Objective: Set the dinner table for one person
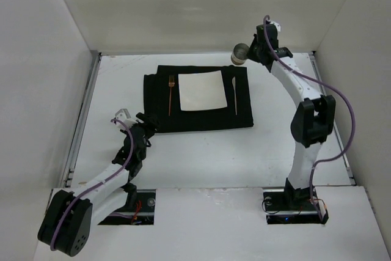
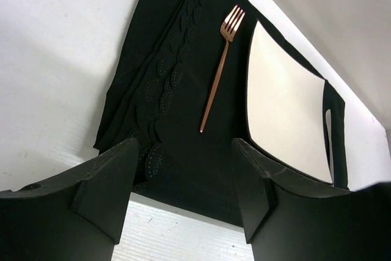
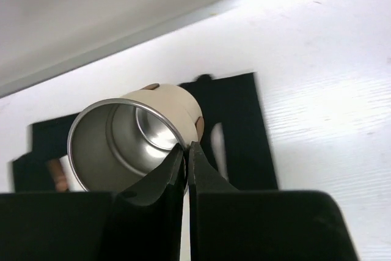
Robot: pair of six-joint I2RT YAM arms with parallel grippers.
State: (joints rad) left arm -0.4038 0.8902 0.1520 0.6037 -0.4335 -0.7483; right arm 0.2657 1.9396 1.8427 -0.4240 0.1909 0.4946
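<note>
1. Cup (image 3: 131,142), cream outside and bare metal inside, is held aloft by the right gripper (image 3: 187,151). The jaws are pinched almost shut on the thin rim wall, apparently with one finger inside and one outside.
2. The cup is carried tilted, its mouth turned toward the wrist camera, above the far right corner of the black mat (image 1: 201,120) laid on the dinner table (image 1: 201,157).
3. A square plate (image 1: 201,90) is seen on the mat, with a copper fork (image 1: 170,93) to its left and a knife (image 1: 234,96) to its right.
4. The cup is judged light, stiff and unlikely to break. Its smooth metal is judged slippery, so a rim pinch may let it swing or slide, and it must be righted before it is set down.
5. The left gripper (image 2: 186,175) is spread wide and holds nothing, just off the mat's near left corner.
</note>
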